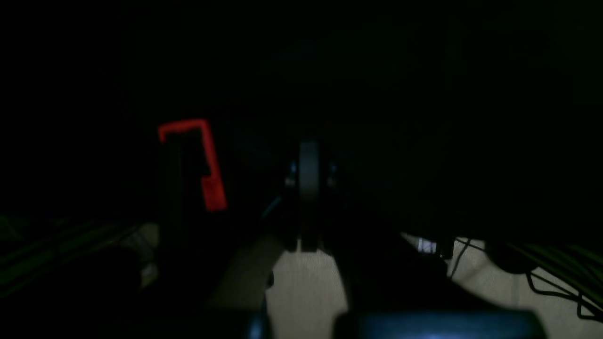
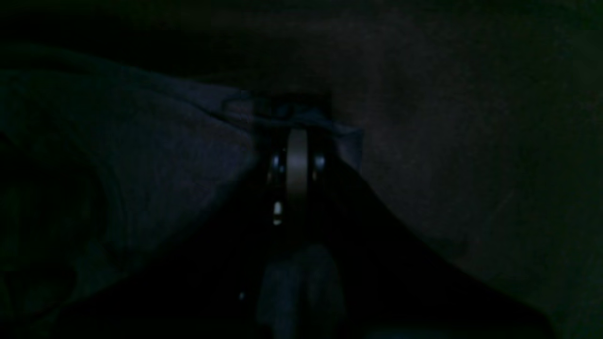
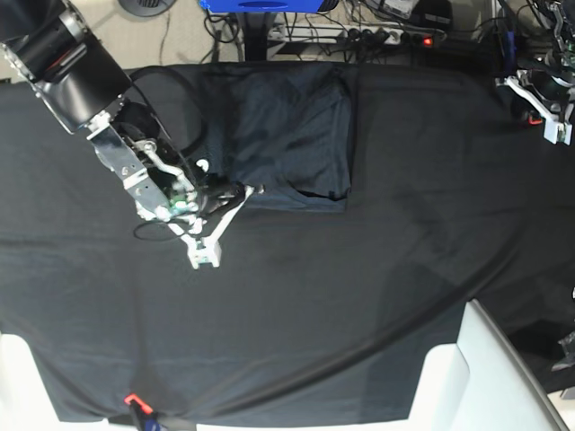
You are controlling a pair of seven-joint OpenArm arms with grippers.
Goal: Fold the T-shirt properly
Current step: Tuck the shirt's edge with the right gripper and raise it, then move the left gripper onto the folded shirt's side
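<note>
Lying on the far half of the bench (image 3: 431, 162), the T-shirt (image 3: 287, 135) is seen in the base view as a compact, roughly rectangular dark slate bundle on the black tablecloth (image 3: 359, 296). Its right edge is straight, and its near edge runs level with a small sag of fabric near the near-right corner.

The right gripper (image 3: 244, 190) is found at the shirt's near-left corner, low over the cloth. In the right wrist view the right gripper (image 2: 297, 110) is shown clenched on a fold of the blue-grey fabric — the T-shirt (image 2: 155, 160) spreads away to the left of that picture, with a small flap of it (image 2: 351, 141) beside the gripper on the other side. White linkage parts and a green board on the wrist (image 3: 184, 202) are visible in the base view.

The left gripper can be made out at the far right edge of the base view, where a white bracket (image 3: 539, 112) of that arm is seen, well apart from the shirt. In the left wrist view the picture is very dark; the left gripper (image 1: 308, 155) is closed with nothing seen between its jaws, and a red clamp-like piece (image 1: 209, 165) and pale floor (image 1: 306, 292) are seen beyond it.

A red tab (image 3: 132, 400) sits at the tablecloth's near edge — 2 white chair-like shapes (image 3: 485, 377) flank the near corners.
</note>
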